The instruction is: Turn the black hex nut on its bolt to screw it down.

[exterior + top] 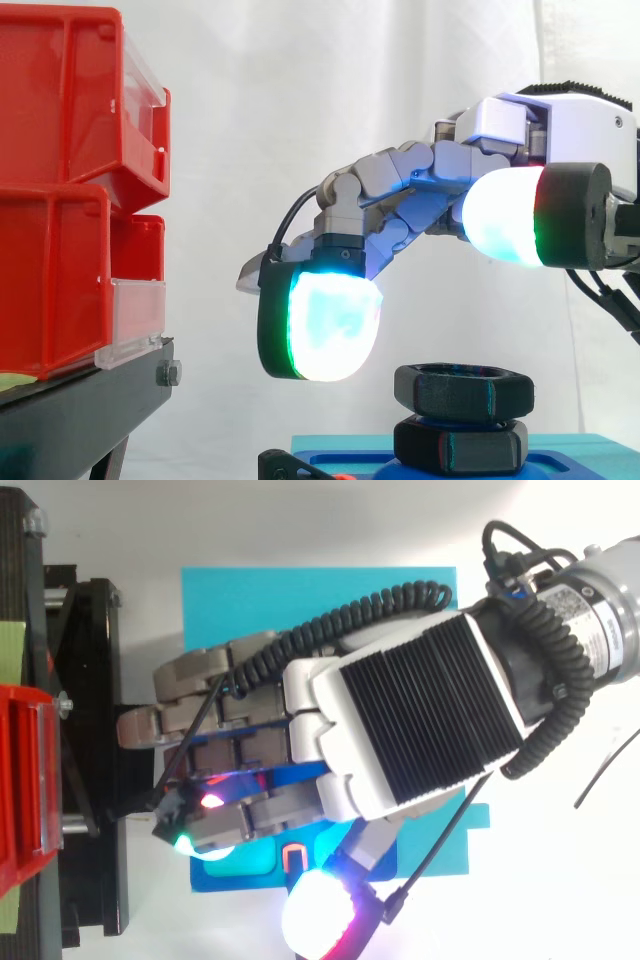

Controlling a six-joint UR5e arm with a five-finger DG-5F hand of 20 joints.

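A black hex nut (462, 389) sits on top of a second black hex piece (460, 446), which stands on a blue base (560, 452) at the bottom of the side view. My hand (420, 185) hovers just above and to the left of the nut without touching it. Its fingers are relaxed and spread, with a glowing fingertip pad (322, 325) hanging left of the nut and another pad (505, 215) above it. Nothing is between them. From the top, the hand (400, 720) covers the nut over the cyan plate (320, 600).
Stacked red bins (60, 180) rest on a black stand (90, 410) at the left, close to the fingertips. The same red bin (25, 780) and stand (90, 730) run along the left edge in the top view. A white curtain hangs behind.
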